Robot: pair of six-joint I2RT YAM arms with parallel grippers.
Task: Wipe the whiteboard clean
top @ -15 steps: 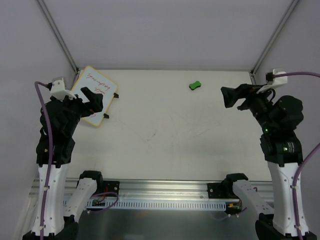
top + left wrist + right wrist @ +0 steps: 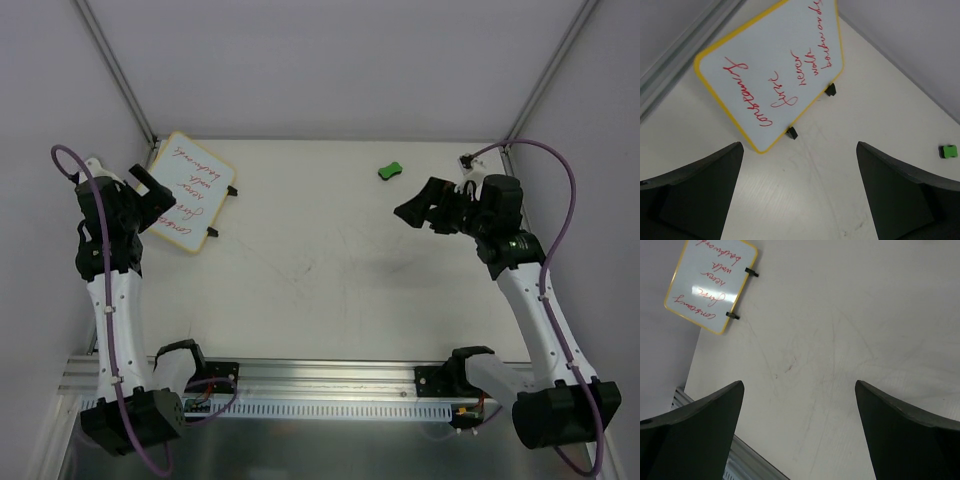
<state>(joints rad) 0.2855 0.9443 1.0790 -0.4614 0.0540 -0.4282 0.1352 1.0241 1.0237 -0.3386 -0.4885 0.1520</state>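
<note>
Two black two-finger grippers hang above one white table (image 2: 320, 270). The left gripper (image 2: 799, 145) has its fingers spread wide, and we see nothing held between them. Directly ahead of it sits the single yellow-framed rectangular whiteboard (image 2: 790, 45), bearing five lines of red handwriting (image 2: 747, 97), with two small black clip feet (image 2: 791, 132) on the edge nearest the gripper. One small green eraser block (image 2: 390, 171) lies well off to that gripper's right, farther out than the right gripper (image 2: 420, 212) and apart from it. The right gripper is likewise wide open and empty, with the whiteboard far ahead on its left.
</note>
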